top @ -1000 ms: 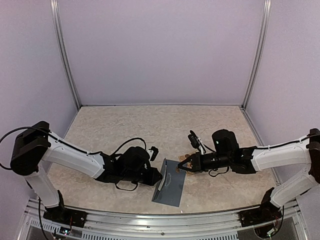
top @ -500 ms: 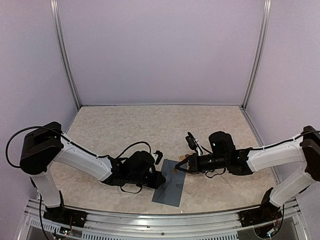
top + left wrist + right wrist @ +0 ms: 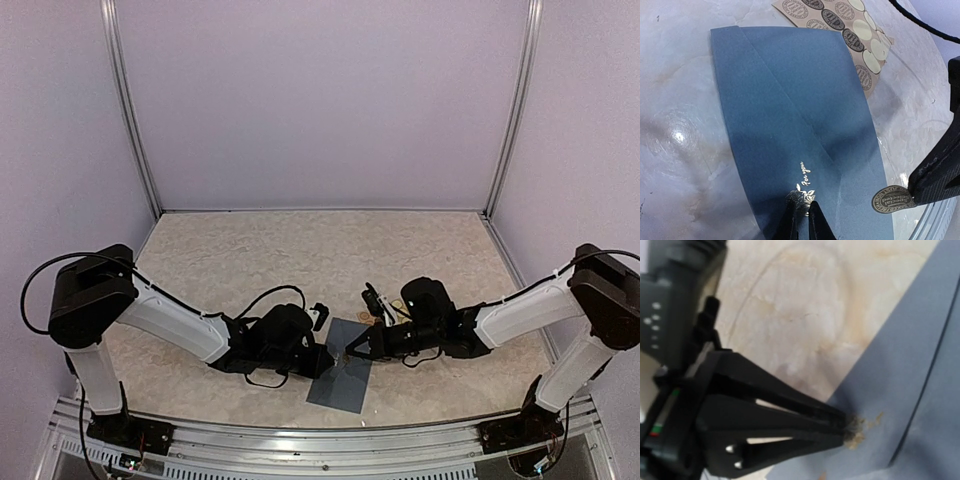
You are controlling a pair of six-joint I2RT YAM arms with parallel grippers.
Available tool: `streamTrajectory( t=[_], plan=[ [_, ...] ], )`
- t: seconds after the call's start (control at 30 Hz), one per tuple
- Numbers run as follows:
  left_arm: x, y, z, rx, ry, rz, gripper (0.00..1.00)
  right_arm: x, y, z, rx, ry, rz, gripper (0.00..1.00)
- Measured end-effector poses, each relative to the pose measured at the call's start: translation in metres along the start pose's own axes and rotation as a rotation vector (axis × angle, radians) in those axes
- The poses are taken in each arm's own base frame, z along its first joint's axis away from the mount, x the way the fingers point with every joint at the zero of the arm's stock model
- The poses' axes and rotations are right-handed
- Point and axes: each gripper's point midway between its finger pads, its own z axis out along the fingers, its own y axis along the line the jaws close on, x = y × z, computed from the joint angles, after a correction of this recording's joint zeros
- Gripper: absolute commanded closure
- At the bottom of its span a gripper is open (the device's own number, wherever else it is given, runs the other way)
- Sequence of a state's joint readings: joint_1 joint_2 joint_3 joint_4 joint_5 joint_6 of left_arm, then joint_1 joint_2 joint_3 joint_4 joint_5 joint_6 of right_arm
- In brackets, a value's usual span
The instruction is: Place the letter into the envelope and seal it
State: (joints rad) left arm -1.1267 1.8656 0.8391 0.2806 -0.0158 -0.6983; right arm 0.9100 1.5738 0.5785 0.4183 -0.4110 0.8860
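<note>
bench [image 3: 250, 250]: open room across far half | envelope [image 3: 790, 100]: flat near front rail, between both hands | left hand [image 3: 801, 220]: closed, pressing on envelope's flap | right hand [image 3: 352, 352]: gripping sticker [image 3: 892, 200] over envelope, near left fingertips

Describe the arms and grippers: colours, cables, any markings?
The left arm and right arm have white links with black joints and black cables looping near the wrists. The left gripper and right gripper are black, with tapered pointed fingers. Small green and red marks show on the left gripper's body.
</note>
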Motion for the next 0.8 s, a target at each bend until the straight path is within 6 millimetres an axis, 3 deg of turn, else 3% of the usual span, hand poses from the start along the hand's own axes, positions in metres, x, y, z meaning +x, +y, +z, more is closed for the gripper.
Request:
streamTrajectory(
  t=[0.8],
  plan=[
    [0.000,0.000,0.001,0.000,0.001,0.000,0.92,0.011,-0.027,0.016,0.070,0.021,0.020,1.00]
  ],
)
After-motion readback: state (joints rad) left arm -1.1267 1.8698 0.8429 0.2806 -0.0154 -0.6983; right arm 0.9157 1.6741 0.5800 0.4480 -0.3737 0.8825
